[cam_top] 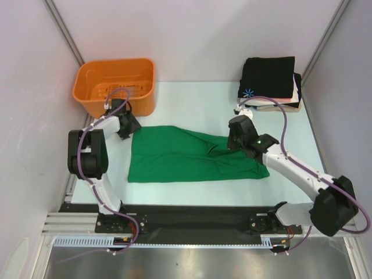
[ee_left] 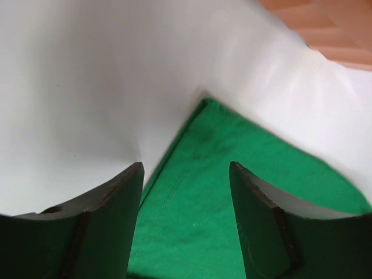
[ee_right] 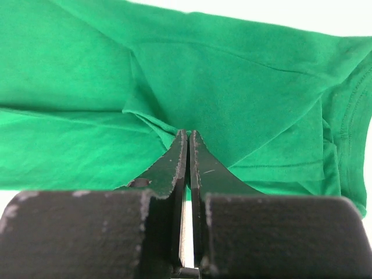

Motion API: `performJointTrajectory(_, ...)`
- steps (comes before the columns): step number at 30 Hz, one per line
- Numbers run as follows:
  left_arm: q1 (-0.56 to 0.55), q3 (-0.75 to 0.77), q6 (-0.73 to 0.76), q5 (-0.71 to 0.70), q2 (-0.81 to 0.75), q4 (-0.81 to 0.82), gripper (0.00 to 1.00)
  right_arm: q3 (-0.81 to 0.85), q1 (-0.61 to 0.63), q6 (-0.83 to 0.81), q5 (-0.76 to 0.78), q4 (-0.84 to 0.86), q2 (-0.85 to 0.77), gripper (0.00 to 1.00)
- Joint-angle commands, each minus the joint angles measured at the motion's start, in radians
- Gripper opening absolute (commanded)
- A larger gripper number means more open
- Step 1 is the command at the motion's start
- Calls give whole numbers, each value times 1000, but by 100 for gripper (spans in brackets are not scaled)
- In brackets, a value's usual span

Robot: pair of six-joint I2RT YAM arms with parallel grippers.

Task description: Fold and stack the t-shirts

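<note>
A bright green t-shirt [cam_top: 186,154] lies flat across the middle of the table, folded into a long band. My left gripper [cam_top: 129,127] stands open at its far left corner, and that corner [ee_left: 197,209] lies between the two fingers. My right gripper [cam_top: 231,144] is at the shirt's far edge towards the right, shut on a pinch of green cloth [ee_right: 232,75]; creases run to its tips [ee_right: 187,132]. A folded black t-shirt [cam_top: 268,75] with a small blue-white starburst tops a stack at the back right, with pink and white edges [cam_top: 298,88] under it.
An orange plastic basket [cam_top: 115,84] stands at the back left, just beyond my left gripper; its wall shows in the left wrist view [ee_left: 331,29]. White walls close in the table on three sides. A black rail runs along the near edge.
</note>
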Motion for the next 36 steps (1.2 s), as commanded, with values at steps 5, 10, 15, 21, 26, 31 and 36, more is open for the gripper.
performJointTrajectory(5,-18,98,-32,-70,89,69,63,-26,33,41,3,-46,-147,0)
performJointTrajectory(10,-55,122,-39,-84,120,84,59,-26,35,37,20,-74,-170,0)
performJointTrajectory(15,-64,140,-42,-90,137,69,47,-32,33,37,32,-89,-190,0)
performJointTrajectory(21,-90,148,-34,-135,146,61,26,-35,33,38,29,-88,-193,0)
performJointTrajectory(26,-95,195,-20,-118,176,26,0,-36,27,29,35,-85,-197,0)
performJointTrajectory(31,-101,183,-16,-109,92,-17,0,3,-83,-27,15,-77,-197,0)
performJointTrajectory(36,-106,122,-10,-118,-81,-45,0,0,-232,-89,-51,-54,-226,0)
